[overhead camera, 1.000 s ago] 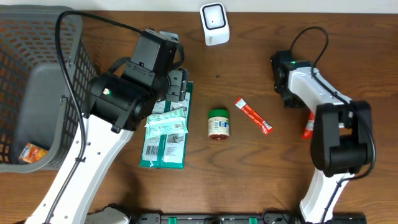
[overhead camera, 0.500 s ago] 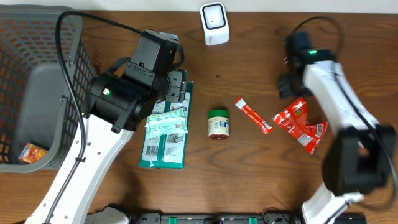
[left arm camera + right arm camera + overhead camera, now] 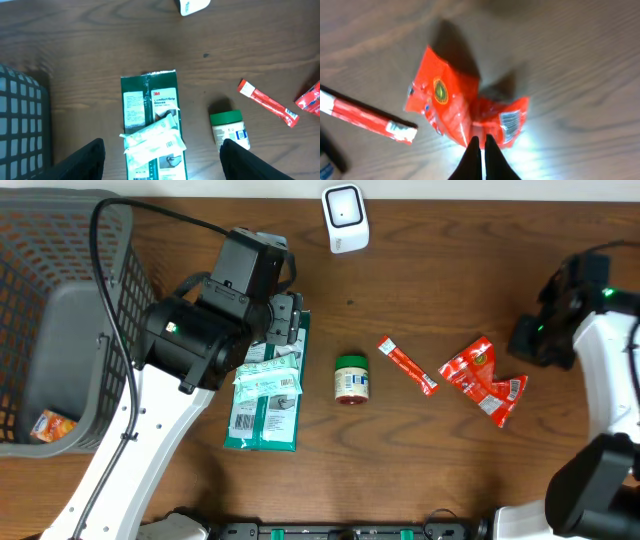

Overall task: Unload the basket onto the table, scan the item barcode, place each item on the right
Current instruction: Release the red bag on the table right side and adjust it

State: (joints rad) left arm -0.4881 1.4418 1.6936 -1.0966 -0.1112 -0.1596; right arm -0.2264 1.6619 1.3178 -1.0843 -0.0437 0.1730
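Note:
A red snack packet (image 3: pixel 484 379) lies flat on the table right of centre, and a barcode patch shows on it in the right wrist view (image 3: pixel 509 120). My right gripper (image 3: pixel 528 340) hovers just right of it, above the table. Its fingers (image 3: pixel 481 138) are shut together with nothing between them, the packet (image 3: pixel 451 102) lying beyond their tips. The white scanner (image 3: pixel 345 218) stands at the back centre. My left gripper (image 3: pixel 162 162) is open above a green glove package (image 3: pixel 150 107) that has a white wrapped packet (image 3: pixel 154 142) lying on it.
A green-lidded jar (image 3: pixel 351 378) and a red-and-white stick sachet (image 3: pixel 407 366) lie between the two arms. A dark mesh basket (image 3: pixel 105 270) fills the left edge with a small orange item (image 3: pixel 50 424) inside.
My right arm has swung right, off the red packet, which now lies uncovered on the table. Its jaws opened and then shut empty. The left arm has not moved.

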